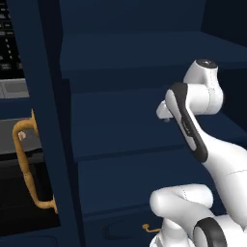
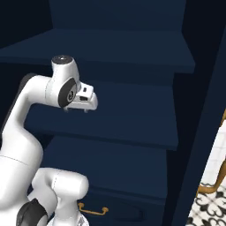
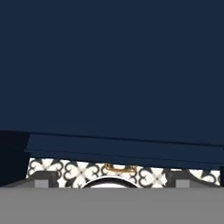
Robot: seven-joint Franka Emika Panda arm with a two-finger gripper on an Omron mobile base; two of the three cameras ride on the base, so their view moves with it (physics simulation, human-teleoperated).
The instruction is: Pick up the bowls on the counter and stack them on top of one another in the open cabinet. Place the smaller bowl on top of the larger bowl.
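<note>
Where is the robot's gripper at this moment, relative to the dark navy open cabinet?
The gripper hangs in front of the open cabinet's middle shelf: left of centre in the right base view, right of centre in the left base view, jaws open and empty.

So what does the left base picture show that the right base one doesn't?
Left base alone: a curved gold door handle beside a dark appliance panel at the far left. Right base alone: patterned black-and-white floor tiles at the lower right. Both share the open cabinet with its bare navy shelves, the white arm folded in front of it, and a small gold drawer handle below. The gripper's jaws are hidden behind the wrist in both.
</note>
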